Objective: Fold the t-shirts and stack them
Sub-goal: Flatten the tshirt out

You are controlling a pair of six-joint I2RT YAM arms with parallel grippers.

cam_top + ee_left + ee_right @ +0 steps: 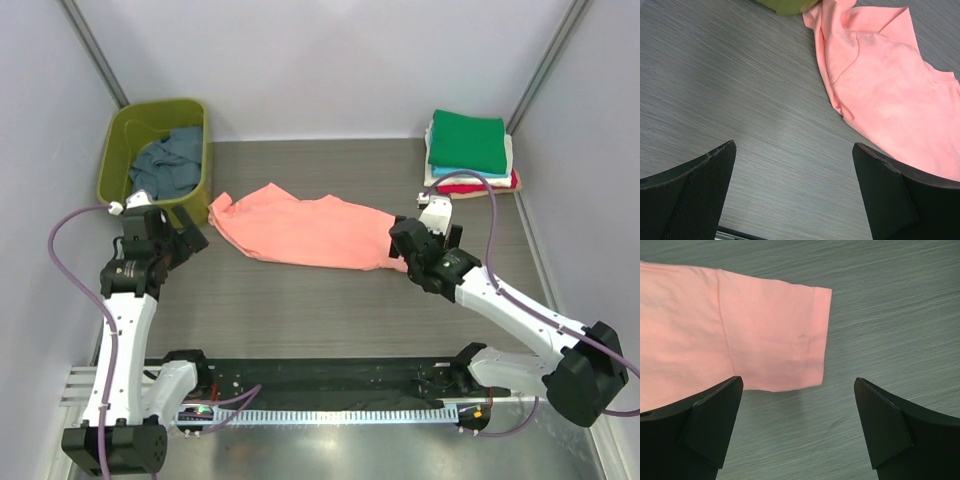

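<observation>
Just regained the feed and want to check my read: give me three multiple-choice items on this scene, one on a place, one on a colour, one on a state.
1. Where is the slate-blue cloth t-shirt? A. in the olive-green plastic tub; B. flat on the tabletop; C. held by an arm.
2. Which colour tops the folded stack of cloth t-shirts? A. red; B. green; C. cream.
3. How is the right tool? A. shut on a pink sleeve; B. shut, empty; C. open, empty.
Answers: 1 A, it lies bunched inside the tub; 2 B, the green t-shirt lies uppermost; 3 C, its fingers stand wide apart, gripping nothing.
</observation>
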